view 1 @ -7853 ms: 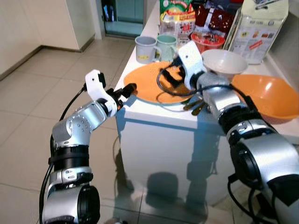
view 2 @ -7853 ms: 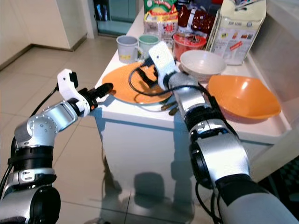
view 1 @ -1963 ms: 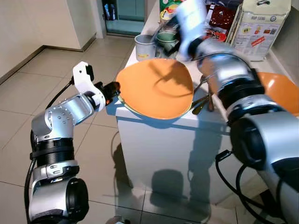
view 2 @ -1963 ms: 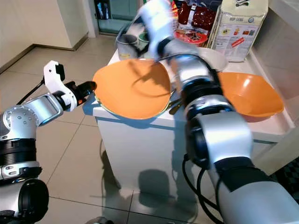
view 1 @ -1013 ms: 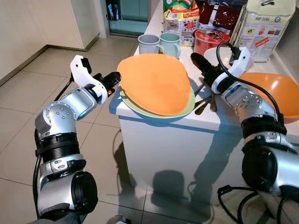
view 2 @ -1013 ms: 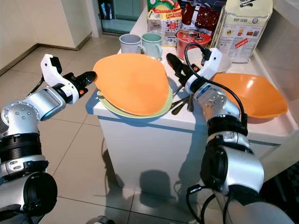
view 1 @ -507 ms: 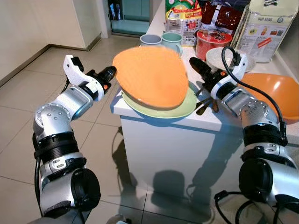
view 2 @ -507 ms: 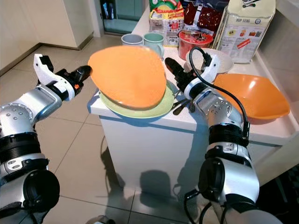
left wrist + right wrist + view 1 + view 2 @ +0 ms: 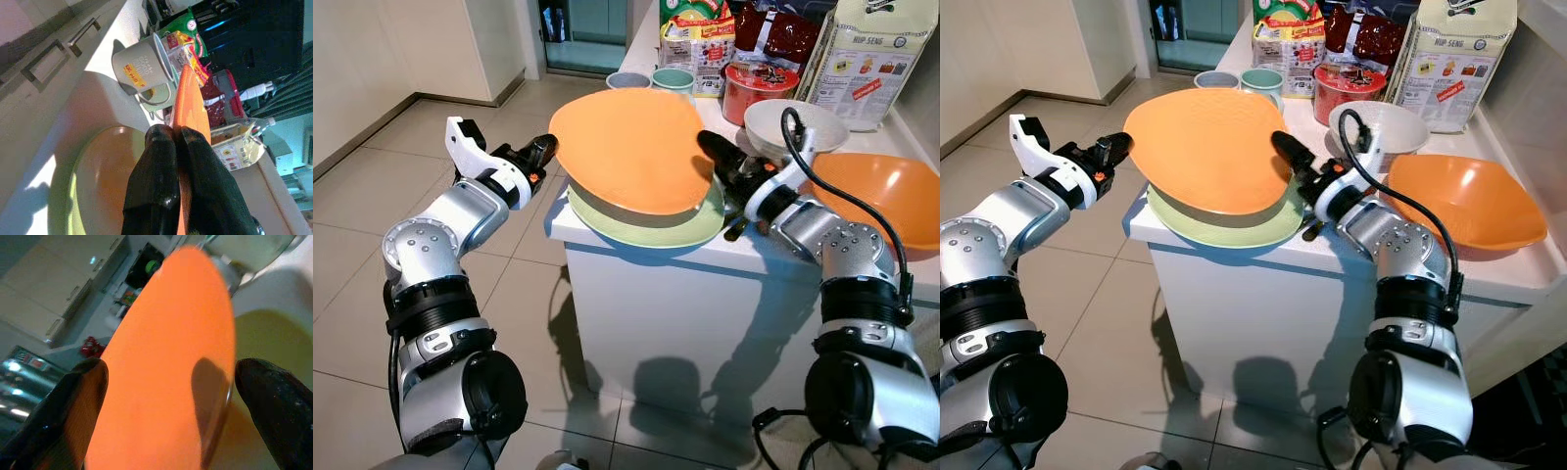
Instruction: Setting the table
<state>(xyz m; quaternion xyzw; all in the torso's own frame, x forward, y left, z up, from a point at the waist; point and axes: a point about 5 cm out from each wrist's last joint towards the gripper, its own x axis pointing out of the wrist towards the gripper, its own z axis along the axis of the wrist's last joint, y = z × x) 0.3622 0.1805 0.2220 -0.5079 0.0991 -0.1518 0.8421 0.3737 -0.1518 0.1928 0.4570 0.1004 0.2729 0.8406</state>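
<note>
Counter (image 9: 636, 257): orange plate (image 9: 626, 147) tilted up

- My arms are silver metal, built of rounded drum-like joints with black rings between the segments.
- Just behind my left gripper (image 9: 545, 149) sits a white blocky wrist housing, with a small orange-red spot near the finger roots.
- Behind my right gripper (image 9: 713, 152) there's another white housing, and a black cable loops over it.
- My fingers (image 9: 155, 186) are long, glossy black, tapering to rounded tips.
</note>
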